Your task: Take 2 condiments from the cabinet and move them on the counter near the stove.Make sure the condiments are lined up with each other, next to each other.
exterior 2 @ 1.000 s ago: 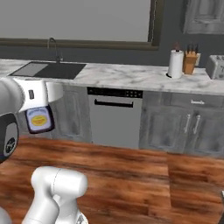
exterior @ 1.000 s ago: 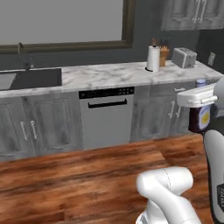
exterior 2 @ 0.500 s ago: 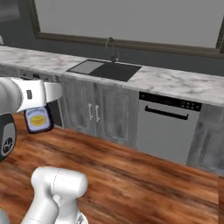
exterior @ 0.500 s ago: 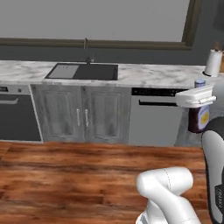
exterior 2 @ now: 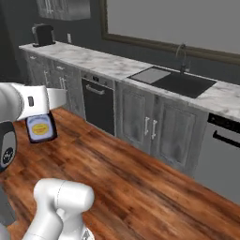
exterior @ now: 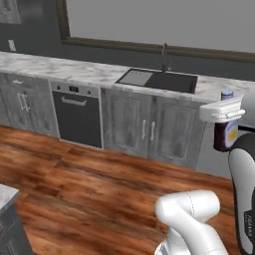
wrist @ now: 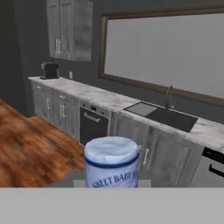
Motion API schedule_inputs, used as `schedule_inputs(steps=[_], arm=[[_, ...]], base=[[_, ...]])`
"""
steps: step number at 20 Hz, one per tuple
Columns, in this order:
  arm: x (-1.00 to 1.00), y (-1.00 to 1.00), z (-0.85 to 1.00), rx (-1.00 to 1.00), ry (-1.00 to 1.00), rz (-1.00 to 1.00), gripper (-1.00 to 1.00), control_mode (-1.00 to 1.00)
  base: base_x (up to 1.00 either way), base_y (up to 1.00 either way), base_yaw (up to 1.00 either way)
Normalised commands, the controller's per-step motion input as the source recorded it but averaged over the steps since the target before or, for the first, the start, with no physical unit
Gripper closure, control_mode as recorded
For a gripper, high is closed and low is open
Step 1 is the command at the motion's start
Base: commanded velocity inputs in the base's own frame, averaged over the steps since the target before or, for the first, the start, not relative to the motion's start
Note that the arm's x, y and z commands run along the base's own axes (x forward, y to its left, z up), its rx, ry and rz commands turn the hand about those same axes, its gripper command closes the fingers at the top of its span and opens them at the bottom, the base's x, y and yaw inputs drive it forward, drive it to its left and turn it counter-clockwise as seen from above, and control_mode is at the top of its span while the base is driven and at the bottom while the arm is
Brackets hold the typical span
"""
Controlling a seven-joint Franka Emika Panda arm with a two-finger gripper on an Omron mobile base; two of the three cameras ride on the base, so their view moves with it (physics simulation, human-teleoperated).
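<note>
The hand is high in the air over the wooden floor, and it is closed on a sauce bottle. In the left base view the bottle hangs upright under the white hand, with its blue cap just above the hand and its yellow-white label turned to the camera. In the right base view the same bottle hangs below the hand, and the label is clear on its dark brown body. In the hand view the blue cap is very close to the camera, and the top edge of the label is under it. The fingers themselves are hidden, so I cannot tell how they sit on the bottle.

Beyond the bottle and well apart from it, a marble tabletop runs along the wall on grey base cabinets. A black oven is set into this row. Further along, a dark sink with a tap is sunk into the tabletop below a big window. At the far end of the tabletop stands a small dark coffee machine. Above it grey wall cabinets hang on the dark wall.
</note>
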Motion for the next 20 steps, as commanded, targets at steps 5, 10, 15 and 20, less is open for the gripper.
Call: schedule_inputs(steps=[5,10,15,20], arm=[[0.00,0.00,0.00,0.00,0.00,0.00,1.00,1.00],[0.00,0.00,0.00,0.00,0.00,0.00,1.00,1.00],[0.00,0.00,0.00,0.00,0.00,0.00,1.00,1.00],[0.00,0.00,0.00,0.00,0.00,0.00,1.00,1.00]], base=[[0.00,0.44,0.50],[0.00,0.47,0.51],[0.00,0.45,0.50],[0.00,0.44,0.49]])
